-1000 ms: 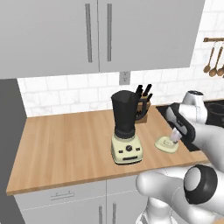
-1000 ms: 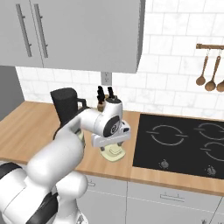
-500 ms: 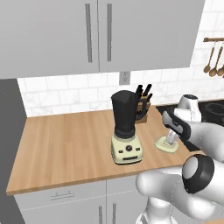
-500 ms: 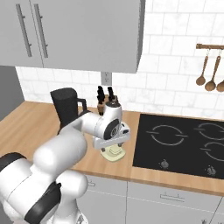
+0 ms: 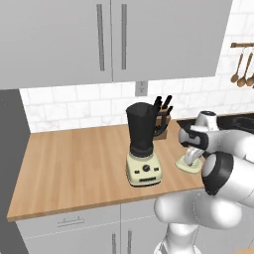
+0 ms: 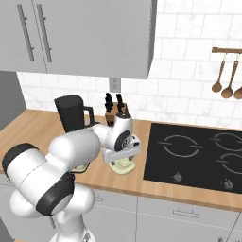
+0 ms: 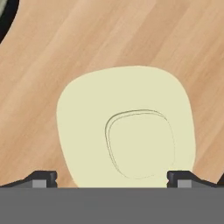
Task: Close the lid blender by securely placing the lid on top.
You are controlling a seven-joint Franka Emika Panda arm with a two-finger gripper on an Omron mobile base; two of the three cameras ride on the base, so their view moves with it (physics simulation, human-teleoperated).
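Note:
The blender [image 5: 143,146] stands on the wooden counter, cream base with a dark jar [image 6: 71,113] whose mouth is uncovered. To its right the pale cream lid [image 7: 127,127] lies flat on the wood, knob up. My gripper [image 7: 111,177] hangs straight over the lid, open, its two dark fingertips [image 7: 41,178] wide apart near the lid's opposite edges, holding nothing. In the base views the gripper [image 5: 191,158] sits low over the lid [image 5: 184,166], and the hand covers only part of the lid [image 6: 124,166].
A wooden knife block [image 5: 161,124] with black handles stands behind the blender. A black cooktop [image 6: 198,153] lies right of the lid. Wooden spoons [image 6: 227,78] hang on the tiled wall. The counter's front edge [image 5: 99,206] runs close by.
The hand has come down closer over the lid. The jaws stay wide open. The lid and blender have not moved.

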